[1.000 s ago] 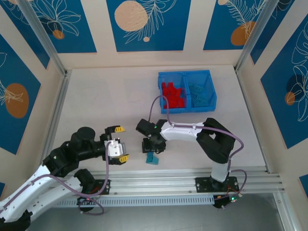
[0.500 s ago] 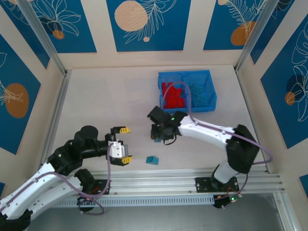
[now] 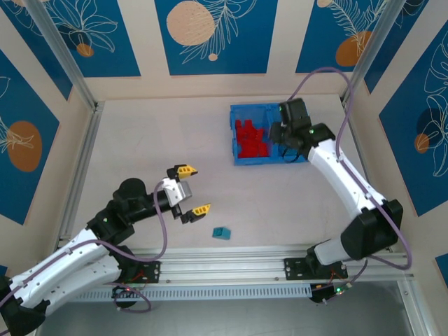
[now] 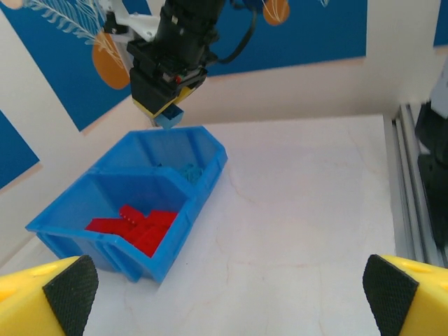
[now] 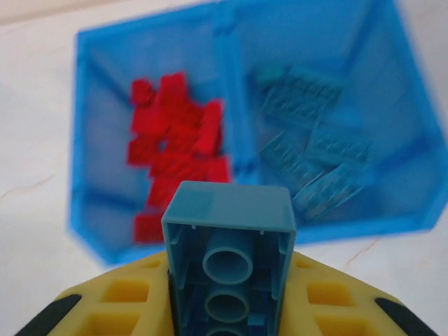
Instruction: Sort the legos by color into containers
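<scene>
Clamping a light-blue lego point(image 5: 227, 217), the right jaws now hang over the bin point(image 3: 269, 107) at upper right of the top view, having carried it up from the lower-centre worktop point(image 3: 154, 140). Release into the blue-filled compartment point(image 3: 309, 133) seems next. The left jaws stand wide apart near one loose blue lego point(image 3: 222, 232).

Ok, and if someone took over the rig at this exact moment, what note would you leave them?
Left hand: open, empty, above the table in front of its own base.
Right hand: shut on a light blue lego, held over the bin.
Done: red legos lie in the bin's left compartment, blue legos in the right one.
Left: drop the held lego in with the blue ones, then fetch the loose blue lego lying on the table near the front rail.
</scene>
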### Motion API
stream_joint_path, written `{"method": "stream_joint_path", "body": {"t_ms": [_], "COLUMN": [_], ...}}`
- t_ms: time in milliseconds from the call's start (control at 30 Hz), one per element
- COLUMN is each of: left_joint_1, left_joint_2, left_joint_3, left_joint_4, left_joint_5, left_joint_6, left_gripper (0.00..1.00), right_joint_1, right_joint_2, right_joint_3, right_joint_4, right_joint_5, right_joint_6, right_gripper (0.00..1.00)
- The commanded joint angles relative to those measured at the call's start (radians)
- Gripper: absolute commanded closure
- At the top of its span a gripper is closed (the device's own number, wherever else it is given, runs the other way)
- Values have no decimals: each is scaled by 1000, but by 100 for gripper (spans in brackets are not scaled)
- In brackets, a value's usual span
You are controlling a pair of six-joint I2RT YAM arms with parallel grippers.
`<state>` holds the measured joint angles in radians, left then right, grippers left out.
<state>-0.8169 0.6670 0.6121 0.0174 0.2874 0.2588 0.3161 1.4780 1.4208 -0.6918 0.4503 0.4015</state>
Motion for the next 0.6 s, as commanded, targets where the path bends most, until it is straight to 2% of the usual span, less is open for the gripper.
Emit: {"method": "stream_joint_path", "body": {"t_ms": [0,133,233,333,467,533,567], "left_joint_1": [-11,-16,-18,-19,-24,-26,-27], "left_joint_2": [1,1,11,10,6,11,14], "left_joint_3": [22,71,121,133,120,117,115], "left_joint_4": [60,-39,-141,-175,-174,-174,-174], "left_joint_5": [-8,-70,-151,-180,-200,-204,-209], "left_joint_6": [-117,-190,-272,-337,-386,-389,-386], "left_gripper": [0,0,0,0,0,0,0], "right_joint_1": [-90,-168,-190,-205,-227,-233,-233], "right_joint_2": [150,349,505,628,728,754,757], "right_joint_3": [97,257,397,524,673,733,757], "right_joint_4": [49,65,47,26,-30,-73,-93], "right_joint_5": [19,-27,11,69,88,88,95], "right_joint_6": [-167,-195,-224,-249,-260,-258,-256], "right_gripper": [75,75,75,73,55,41,38]}}
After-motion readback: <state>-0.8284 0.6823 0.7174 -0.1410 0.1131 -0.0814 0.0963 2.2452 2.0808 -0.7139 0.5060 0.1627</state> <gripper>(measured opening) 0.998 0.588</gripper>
